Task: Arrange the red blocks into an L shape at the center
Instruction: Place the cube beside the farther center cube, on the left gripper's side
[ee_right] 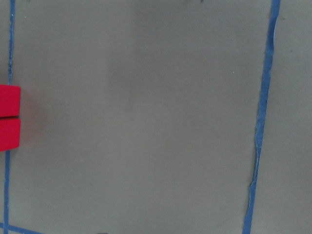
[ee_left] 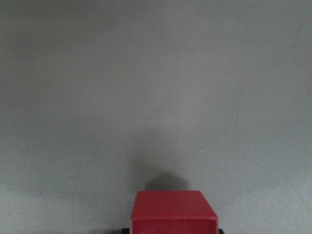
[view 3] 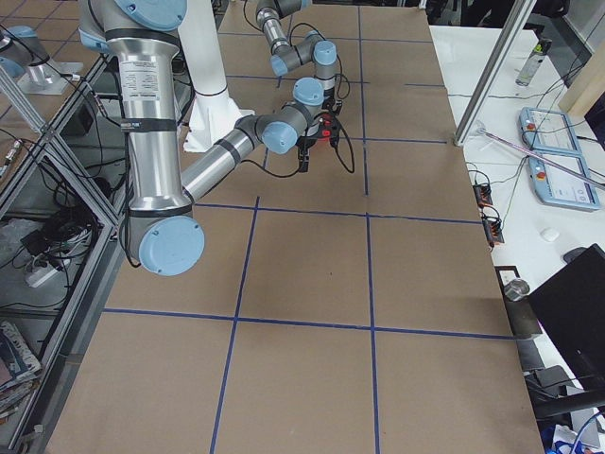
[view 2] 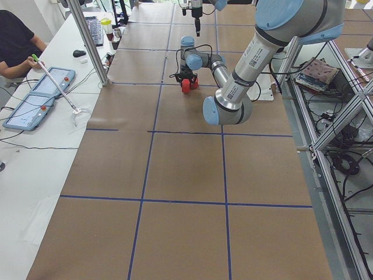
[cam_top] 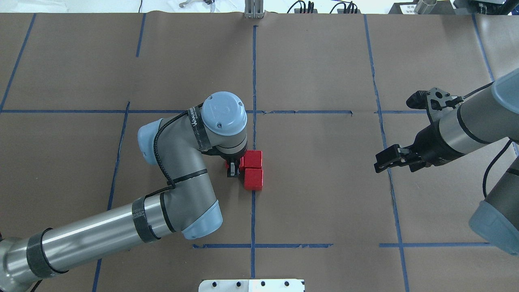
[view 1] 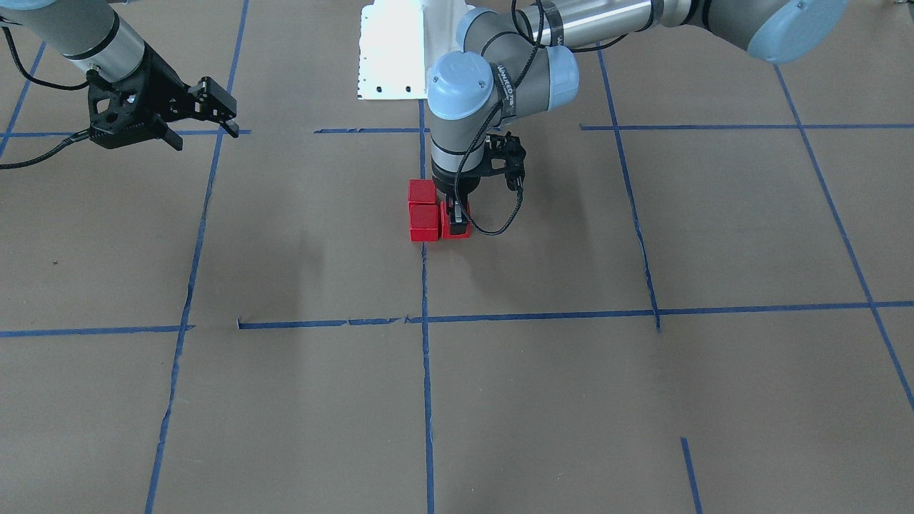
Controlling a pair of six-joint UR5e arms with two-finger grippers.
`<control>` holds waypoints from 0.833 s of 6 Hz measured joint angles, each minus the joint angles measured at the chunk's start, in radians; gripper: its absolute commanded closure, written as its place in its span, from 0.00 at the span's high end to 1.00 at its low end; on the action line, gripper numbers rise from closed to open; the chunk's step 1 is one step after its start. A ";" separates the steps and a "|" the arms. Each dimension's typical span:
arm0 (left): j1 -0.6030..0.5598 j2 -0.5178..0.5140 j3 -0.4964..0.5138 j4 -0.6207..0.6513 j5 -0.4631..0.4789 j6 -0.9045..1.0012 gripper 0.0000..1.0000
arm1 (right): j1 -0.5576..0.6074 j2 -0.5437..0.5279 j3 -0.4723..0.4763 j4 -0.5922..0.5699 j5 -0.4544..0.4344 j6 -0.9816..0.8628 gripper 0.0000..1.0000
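Two red blocks (cam_top: 253,159) (cam_top: 254,179) sit touching in a short column on the long blue tape line (cam_top: 254,73) of the brown paper center. They also show in the front view (view 1: 423,223) (view 1: 420,191) and at the left edge of the right wrist view (ee_right: 9,101). My left gripper (cam_top: 232,168) points straight down and is shut on the third red block (view 1: 457,223), which rests on the paper against the side of the column's far block. That block fills the bottom of the left wrist view (ee_left: 174,212). My right gripper (cam_top: 385,161) hovers open and empty far to the right.
The robot's white base (view 1: 393,50) stands on the near side of the blocks. Blue tape lines (cam_top: 381,121) cross the brown paper. In the left side view an operator's desk with control pads (view 2: 41,99) lies beyond the table edge.
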 measured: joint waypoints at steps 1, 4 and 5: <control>0.001 -0.004 0.004 -0.003 0.000 0.000 0.10 | 0.000 0.000 -0.001 0.000 0.000 0.000 1.00; 0.008 -0.005 0.006 -0.004 -0.001 0.008 1.00 | 0.000 0.000 -0.003 0.000 0.000 0.000 1.00; 0.009 -0.004 0.006 -0.004 -0.001 0.010 1.00 | 0.000 0.000 -0.004 0.000 0.000 0.000 1.00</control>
